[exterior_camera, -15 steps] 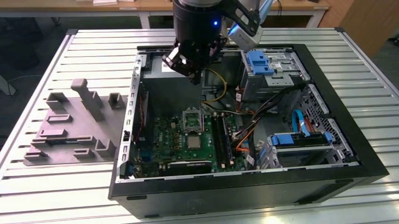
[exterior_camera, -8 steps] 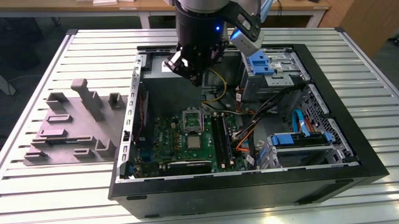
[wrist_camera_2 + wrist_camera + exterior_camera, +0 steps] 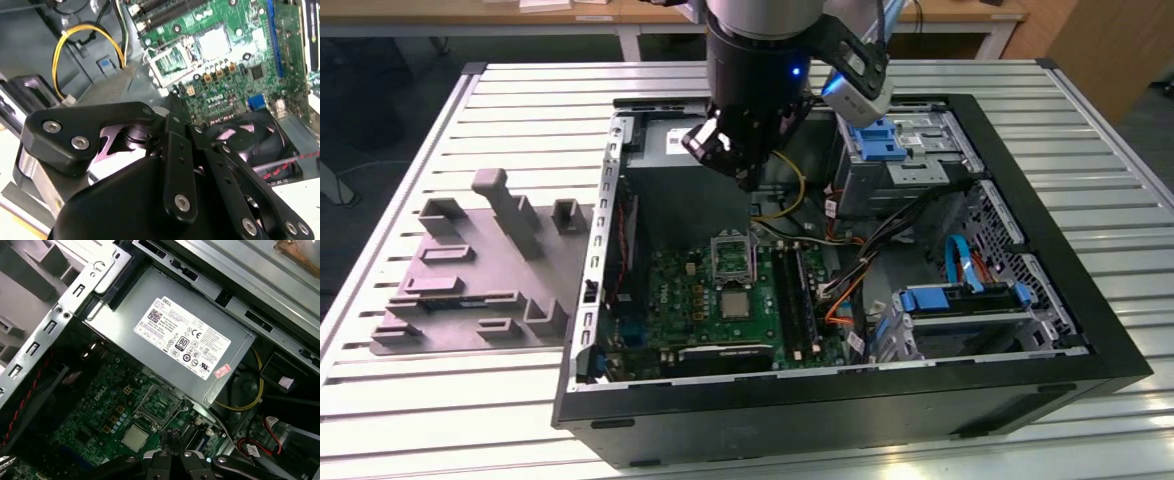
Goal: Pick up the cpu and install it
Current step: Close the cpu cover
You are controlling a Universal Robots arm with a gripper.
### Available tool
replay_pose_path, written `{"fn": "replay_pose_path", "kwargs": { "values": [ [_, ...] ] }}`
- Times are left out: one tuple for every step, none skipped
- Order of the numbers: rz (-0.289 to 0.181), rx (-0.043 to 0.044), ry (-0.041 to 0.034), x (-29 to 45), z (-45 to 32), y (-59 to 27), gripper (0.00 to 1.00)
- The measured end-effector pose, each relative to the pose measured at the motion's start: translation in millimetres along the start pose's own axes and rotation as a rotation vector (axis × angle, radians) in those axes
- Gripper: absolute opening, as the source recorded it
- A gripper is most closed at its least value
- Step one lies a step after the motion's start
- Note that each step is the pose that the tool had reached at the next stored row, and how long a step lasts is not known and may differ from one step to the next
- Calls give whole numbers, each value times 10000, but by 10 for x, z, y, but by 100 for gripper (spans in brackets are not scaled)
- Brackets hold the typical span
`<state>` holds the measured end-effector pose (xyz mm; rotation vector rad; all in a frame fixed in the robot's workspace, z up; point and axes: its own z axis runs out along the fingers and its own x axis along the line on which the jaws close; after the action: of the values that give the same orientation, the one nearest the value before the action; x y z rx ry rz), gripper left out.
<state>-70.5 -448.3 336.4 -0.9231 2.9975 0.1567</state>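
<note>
In the exterior view an open computer case (image 3: 1107, 350) lies on its side on a slatted metal table (image 3: 480, 400). Inside it, the green motherboard (image 3: 670, 300) covers the floor toward the exterior view's left, and the cpu (image 3: 738, 304) lies flat on the board, just beside the open socket frame (image 3: 732, 257). Drive cages with blue clips (image 3: 963, 300) fill the case toward the exterior view's right, with loose cables between them and the board. The gripper (image 3: 744, 172) hangs above the case's far end, over the power supply, well apart from the cpu. A grey fixture block (image 3: 480, 270) stands on the table outside the case wall.

In the second wrist view the gripper's black linkages (image 3: 165, 165) crowd the near field, with its fingers drawn together and nothing between them. Beyond them the cpu (image 3: 214, 42) sits on the motherboard (image 3: 235, 85) beside the socket frame (image 3: 172, 62). A yellow cable loop (image 3: 75, 45) arcs over the grey case floor, and a black fan (image 3: 250, 137) lies near the board's edge.

In the first wrist view the grey power supply (image 3: 185, 350) with its white label fills the case corner. The cpu (image 3: 135, 437) rests on the board beside the socket frame (image 3: 159, 405), with open room above both. The fingertips (image 3: 162, 460) sit closed together.
</note>
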Motion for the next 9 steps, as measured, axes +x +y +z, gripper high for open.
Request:
{"fn": "replay_pose_path", "kwargs": {
  "values": [
    [0,-17,-6,-14,12,-15,11],
    [-1,-23,-8,-30,25,-31,11],
    [-1,-27,-8,-41,40,-44,11],
    [-1,-29,-8,-52,56,-55,11],
    [-1,-30,-8,-61,73,-67,11],
    [-1,-29,-8,-67,90,-77,11],
    [-1,-29,-8,-70,104,-88,11],
    [-1,-28,-6,-69,115,-100,11],
    [1,-32,-9,-64,123,-117,11]
  ]
}}
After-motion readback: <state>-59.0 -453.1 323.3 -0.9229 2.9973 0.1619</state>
